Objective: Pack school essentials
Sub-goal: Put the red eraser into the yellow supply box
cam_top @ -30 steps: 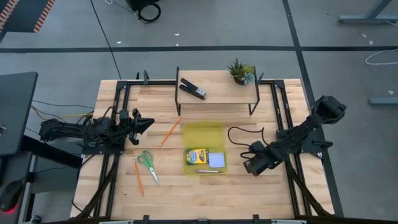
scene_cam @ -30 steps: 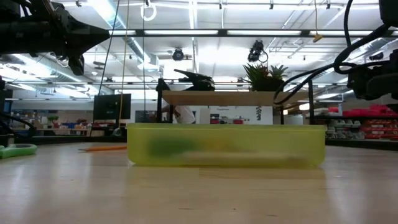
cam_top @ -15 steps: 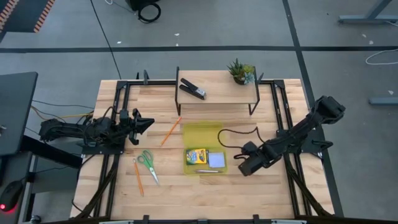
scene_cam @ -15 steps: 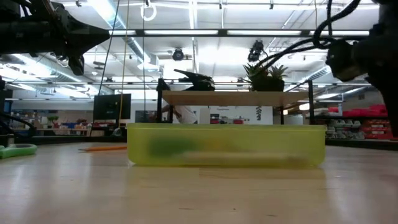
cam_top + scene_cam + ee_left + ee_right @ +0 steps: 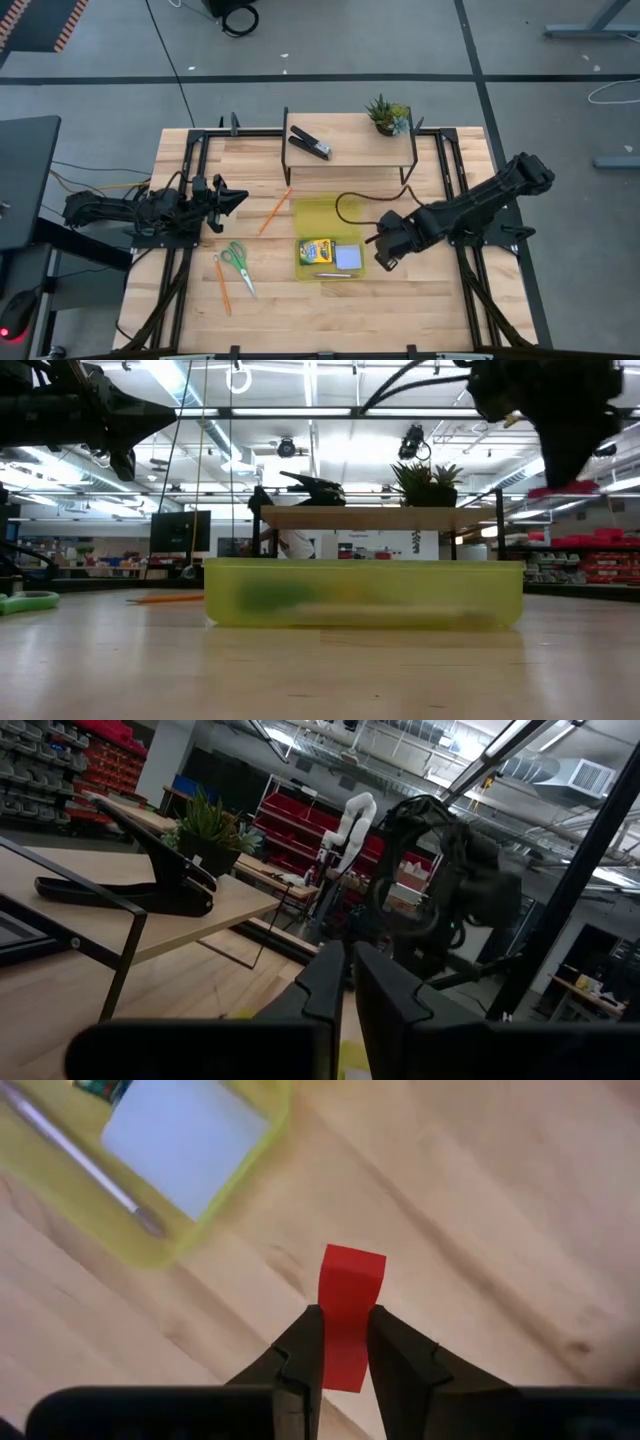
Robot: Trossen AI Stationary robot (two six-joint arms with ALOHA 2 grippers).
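On the pale wooden table (image 5: 400,310), the right gripper (image 5: 345,1342) hangs just beside the translucent yellow-green plastic box (image 5: 327,240), clenched on a small red block eraser (image 5: 350,1312). The left gripper (image 5: 238,197) waits at the table's left edge, pinched together on nothing.

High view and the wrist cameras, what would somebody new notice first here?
Probably the red eraser pinched in the right gripper, held above the bare wood just beside the yellow-green bin at the table's middle. Next, that bin already holds a crayon box, a pale blue notepad and a pen. The left gripper waits shut at the table's left edge.
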